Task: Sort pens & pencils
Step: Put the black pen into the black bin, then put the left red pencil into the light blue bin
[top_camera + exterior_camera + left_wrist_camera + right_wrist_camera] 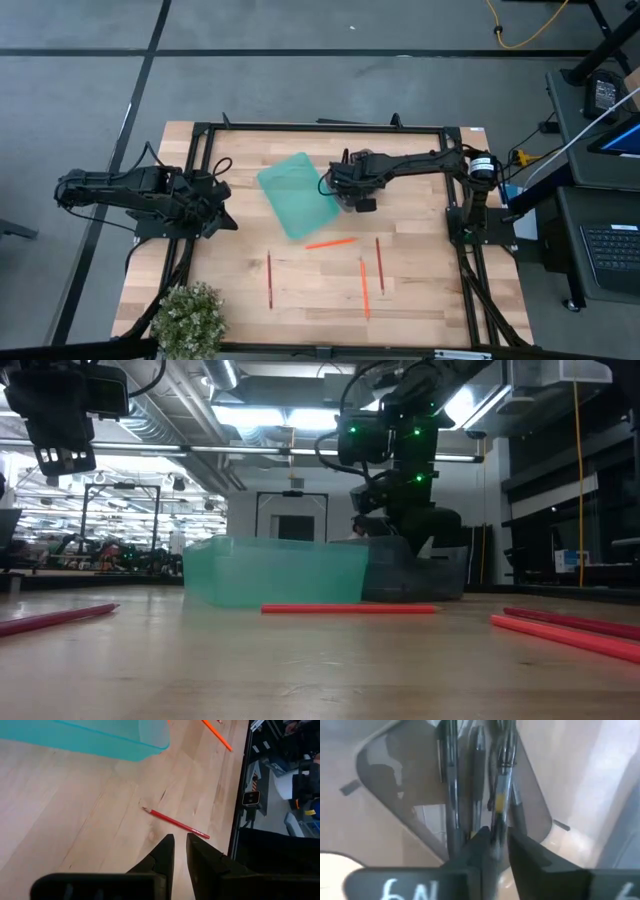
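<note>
Pencils lie closest in the low view: 1 red-orange pencil crosswise just in front of the bins, others at the far left and far right edges. High view counts 4 pencils on the bare wooden table: 1 angled just below the teal bin, 2 upright to its right, 1 upright well apart to the left.

Right gripper sits over a grey translucent bin touching the teal bin's right side. Right wrist view: several dark pens lie side by side inside the grey bin; the right gripper's jaws are slightly open and opening over the pens.

Left gripper waits at the table's left side, beside the teal bin. Left wrist view: jaws nearly together with a narrow gap, holding nothing, 1 pencil just ahead.
</note>
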### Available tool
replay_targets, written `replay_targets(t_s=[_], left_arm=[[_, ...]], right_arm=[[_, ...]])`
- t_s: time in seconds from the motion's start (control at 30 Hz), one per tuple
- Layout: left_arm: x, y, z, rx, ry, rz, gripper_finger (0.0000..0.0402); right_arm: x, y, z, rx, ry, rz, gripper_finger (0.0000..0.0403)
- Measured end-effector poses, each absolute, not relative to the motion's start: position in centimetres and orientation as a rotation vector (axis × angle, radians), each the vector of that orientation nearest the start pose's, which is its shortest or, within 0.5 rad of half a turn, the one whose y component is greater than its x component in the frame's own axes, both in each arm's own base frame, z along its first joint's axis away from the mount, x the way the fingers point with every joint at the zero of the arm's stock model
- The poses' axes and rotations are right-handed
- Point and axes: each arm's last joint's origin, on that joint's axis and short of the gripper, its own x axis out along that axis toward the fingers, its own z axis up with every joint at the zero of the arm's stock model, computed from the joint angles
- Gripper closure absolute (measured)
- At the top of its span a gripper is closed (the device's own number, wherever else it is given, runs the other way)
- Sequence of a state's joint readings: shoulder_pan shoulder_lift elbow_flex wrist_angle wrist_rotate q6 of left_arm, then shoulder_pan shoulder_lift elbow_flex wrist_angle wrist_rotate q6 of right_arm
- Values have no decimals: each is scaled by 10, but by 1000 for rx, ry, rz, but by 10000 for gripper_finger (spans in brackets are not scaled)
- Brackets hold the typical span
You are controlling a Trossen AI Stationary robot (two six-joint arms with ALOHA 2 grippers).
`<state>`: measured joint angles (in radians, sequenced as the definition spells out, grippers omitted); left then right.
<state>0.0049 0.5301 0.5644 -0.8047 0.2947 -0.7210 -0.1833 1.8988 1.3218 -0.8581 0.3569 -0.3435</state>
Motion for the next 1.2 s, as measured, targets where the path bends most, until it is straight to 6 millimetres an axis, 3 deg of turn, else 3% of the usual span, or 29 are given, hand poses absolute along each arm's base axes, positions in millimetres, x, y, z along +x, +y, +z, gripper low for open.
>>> replay_targets(t_s=[0.17,0.33,0.47,0.63,0.83,0.93,1.1,1.2], left_arm=[[104,-8,239,-776,832,2,358],[104,-8,240,-771,822,-4,358],[108,-9,244,-752,768,-63,358],[117,-11,256,-707,663,-219,358],[131,-14,267,-677,692,-300,358],[145,-20,271,-659,748,-334,358],[180,-47,280,-608,866,-372,358],[204,-68,303,-587,895,-458,358]], right_arm=[[350,-76,183,-397,1511,-218,304],[354,-73,203,-389,1526,-251,305],[363,-60,238,-356,1499,-293,314],[368,-26,297,-268,1407,-353,324],[361,24,350,43,1275,-358,328],[358,47,358,149,1239,-368,328],[352,78,350,166,1260,-366,328],[349,88,345,139,1287,-359,328]])
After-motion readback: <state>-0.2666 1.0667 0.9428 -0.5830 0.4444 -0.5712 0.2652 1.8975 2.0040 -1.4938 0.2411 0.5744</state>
